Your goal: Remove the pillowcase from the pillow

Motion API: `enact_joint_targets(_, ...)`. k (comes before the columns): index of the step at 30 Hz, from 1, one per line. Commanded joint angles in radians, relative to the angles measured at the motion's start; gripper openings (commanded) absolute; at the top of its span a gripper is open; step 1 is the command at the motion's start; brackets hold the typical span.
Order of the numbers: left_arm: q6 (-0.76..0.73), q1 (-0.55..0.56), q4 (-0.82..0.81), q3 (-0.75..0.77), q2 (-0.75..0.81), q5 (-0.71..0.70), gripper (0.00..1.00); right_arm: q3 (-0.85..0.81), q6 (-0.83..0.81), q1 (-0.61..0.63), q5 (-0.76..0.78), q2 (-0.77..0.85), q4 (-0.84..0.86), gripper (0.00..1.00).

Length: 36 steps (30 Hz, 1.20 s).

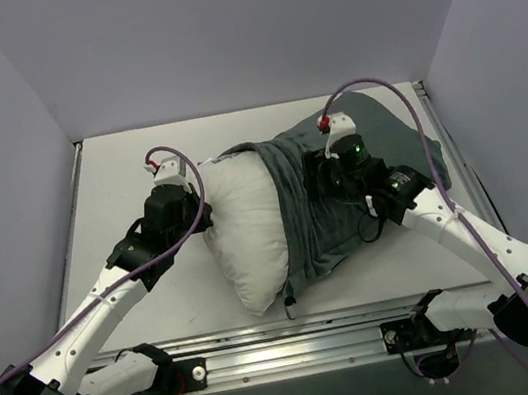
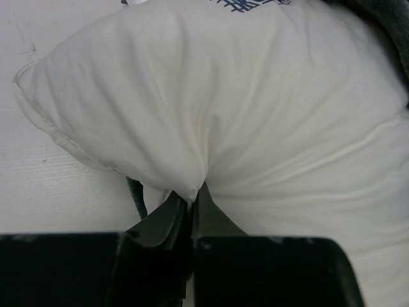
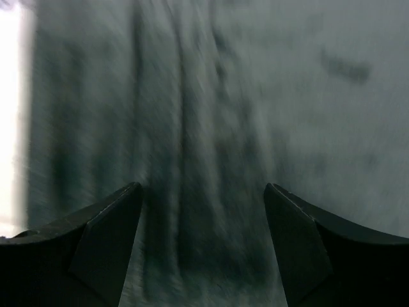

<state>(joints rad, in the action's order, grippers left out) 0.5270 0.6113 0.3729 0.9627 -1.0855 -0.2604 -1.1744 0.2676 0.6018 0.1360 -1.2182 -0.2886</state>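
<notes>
The white pillow (image 1: 247, 231) lies mid-table, its left half bare. The grey-green pillowcase (image 1: 310, 200) is bunched over its right half and trails flat toward the back right; no zebra side shows. My left gripper (image 1: 203, 214) is shut on a pinch of the pillow's left edge, seen in the left wrist view (image 2: 190, 199) with the pillow (image 2: 255, 109) filling that frame. My right gripper (image 1: 331, 174) hovers over the bunched pillowcase. In the right wrist view it (image 3: 203, 192) is open, with blurred grey-green cloth (image 3: 211, 115) between and beyond the fingers, gripping nothing.
White table (image 1: 118, 171) with grey walls on the left, the back and the right. A metal rail (image 1: 298, 339) runs along the near edge between the arm bases. Purple cables loop above both wrists. A dark zipper pull (image 1: 289, 302) hangs at the pillowcase's near corner.
</notes>
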Motion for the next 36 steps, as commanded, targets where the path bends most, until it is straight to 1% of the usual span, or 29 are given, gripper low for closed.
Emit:
enact_joint_targets(1,-0.010,-0.031,-0.117,0.048,-0.008,-0.056,0.02,0.191,0.081,-0.007,0.044,0.037,0.087,0.72)
enact_joint_targets(3,-0.019,-0.051,-0.123,0.048,-0.016,-0.051,0.02,0.258,0.093,-0.010,0.016,0.042,0.176,0.72)
enact_joint_targets(5,-0.025,-0.088,-0.123,0.057,-0.037,-0.050,0.02,0.280,0.081,-0.010,-0.018,0.004,0.245,0.72)
enact_joint_targets(6,-0.028,-0.099,-0.120,0.064,-0.045,-0.050,0.02,0.283,0.064,-0.013,-0.025,-0.016,0.314,0.72)
enact_joint_targets(9,-0.041,-0.148,-0.117,0.094,-0.085,-0.021,0.02,0.253,0.051,-0.046,-0.067,-0.122,0.391,0.71)
enact_joint_targets(10,-0.044,-0.159,-0.111,0.108,-0.103,0.013,0.02,0.237,0.050,-0.063,-0.079,-0.150,0.404,0.71)
enact_joint_targets(11,-0.044,-0.177,-0.105,0.123,-0.111,0.032,0.06,0.204,0.048,-0.066,-0.096,-0.194,0.416,0.71)
enact_joint_targets(13,-0.045,-0.185,-0.083,0.162,-0.120,0.076,0.19,0.168,0.039,-0.066,-0.102,-0.228,0.431,0.70)
enact_joint_targets(14,-0.047,-0.185,-0.078,0.169,-0.117,0.088,0.28,0.139,0.038,-0.066,-0.113,-0.254,0.434,0.70)
enact_joint_targets(15,-0.045,-0.185,-0.068,0.175,-0.110,0.101,0.63,0.127,0.035,-0.065,-0.116,-0.263,0.440,0.70)
enact_joint_targets(16,-0.038,-0.185,-0.057,0.174,-0.093,0.111,0.79,0.116,0.035,-0.063,-0.118,-0.273,0.440,0.70)
enact_joint_targets(17,-0.035,-0.185,-0.045,0.173,-0.080,0.136,0.90,0.099,0.035,-0.065,-0.121,-0.283,0.442,0.70)
enact_joint_targets(18,-0.033,-0.185,-0.017,0.169,-0.067,0.147,0.94,0.094,0.035,-0.063,-0.125,-0.287,0.445,0.70)
enact_joint_targets(20,-0.027,-0.185,0.010,0.142,-0.016,0.183,0.94,0.087,0.038,-0.063,-0.125,-0.291,0.447,0.70)
enact_joint_targets(23,-0.016,-0.182,0.055,0.076,0.062,0.309,0.94,0.082,0.038,-0.063,-0.125,-0.290,0.444,0.71)
enact_joint_targets(24,-0.010,-0.180,0.066,0.056,0.082,0.387,0.94,0.087,0.038,-0.062,-0.125,-0.288,0.442,0.71)
enact_joint_targets(28,0.050,-0.138,0.073,-0.053,0.191,0.502,0.94,0.096,0.036,-0.057,-0.125,-0.280,0.445,0.74)
enact_joint_targets(31,0.062,-0.084,0.086,-0.114,0.243,0.517,0.94,0.102,0.033,-0.054,-0.157,-0.279,0.447,0.77)
enact_joint_targets(32,0.062,-0.047,0.089,-0.125,0.252,0.507,0.94,0.105,0.032,-0.054,-0.162,-0.280,0.448,0.79)
enact_joint_targets(34,0.068,-0.018,0.107,-0.156,0.277,0.465,0.94,0.108,0.032,-0.051,-0.167,-0.282,0.451,0.80)
enact_joint_targets(36,0.073,0.002,0.116,-0.185,0.282,0.452,0.94,0.113,0.030,-0.050,-0.174,-0.287,0.454,0.84)
